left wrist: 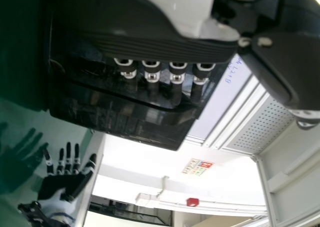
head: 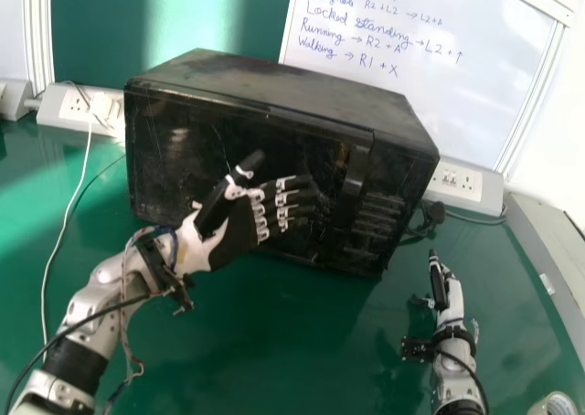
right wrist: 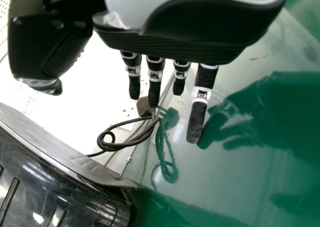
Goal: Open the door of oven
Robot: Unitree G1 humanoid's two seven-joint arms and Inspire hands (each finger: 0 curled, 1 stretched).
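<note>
The black oven [head: 187, 145] stands on the table with its door shut, its upright handle [head: 354, 182] near the front's right side. Across the door front is my left hand [head: 236, 230], its fingers extended towards the handle and the tips just left of it; contact is unclear. In the left wrist view, my left hand [left wrist: 150, 42] has its fingers extended over the dark oven front [left wrist: 120, 118]. My right hand [head: 441, 292] is to the right of the oven, apart from it. In the right wrist view, my right hand [right wrist: 195, 32] has straight fingers, with the oven's corner [right wrist: 50, 179] nearby.
A whiteboard [head: 430, 95] stands behind the oven. Socket boxes [head: 78, 109] lie at the back, with a black plug and cable [right wrist: 130, 137] by the oven's right side. A tape roll [head: 555, 406] is at the near right corner of the green table [head: 302, 342].
</note>
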